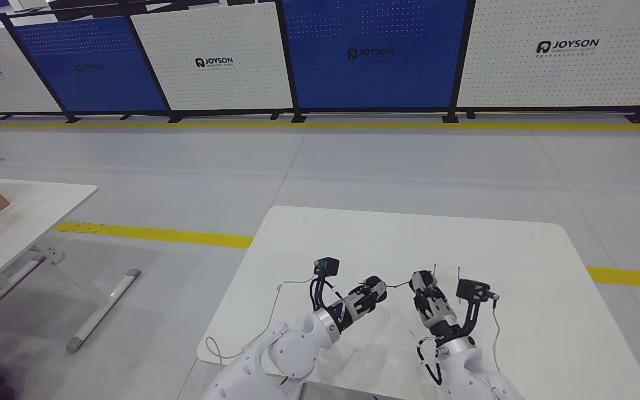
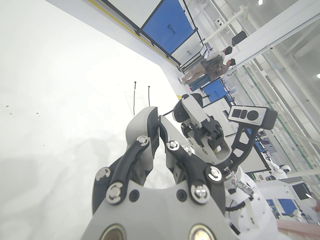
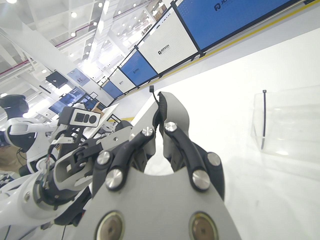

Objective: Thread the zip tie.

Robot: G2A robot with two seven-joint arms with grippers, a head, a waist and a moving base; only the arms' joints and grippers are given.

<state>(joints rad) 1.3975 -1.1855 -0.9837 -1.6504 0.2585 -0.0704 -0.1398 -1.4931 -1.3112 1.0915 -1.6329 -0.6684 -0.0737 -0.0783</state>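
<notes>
Holding anything, the right gripper? (A)

Yes. Its jaws are closed down on the zip tie, pinched between ribbed black pads. The small square head pokes out just past the fingertips. (B)

And the left gripper? (A)

Closed as well, pads nearly meeting. A thin black strap leaves its tips and runs straight to the right gripper. I judge it has the tail of the same tie, though the pinch itself is too small to see for certain. (B)

So where does the tie lie for the next move? (A)

It is lifted off the white table and strung across the short gap between the two grippers. Its long axis points from one set of fingertips to the other, head on the right side, tail on the left. Threading turns on bringing that tail round to the slot in the head. The left gripper has that end, so I'd expect it to do the steering. (B)

How will it handle? (A)

It looks like narrow, flexible plastic, smooth and springy, likely to bow instead of folding. The slot is tiny, so alignment is the risk. (B)

Anything else about? (A)

A clear, hard-walled box near the right gripper, with a spare zip tie leaning upright inside. (B)
</notes>
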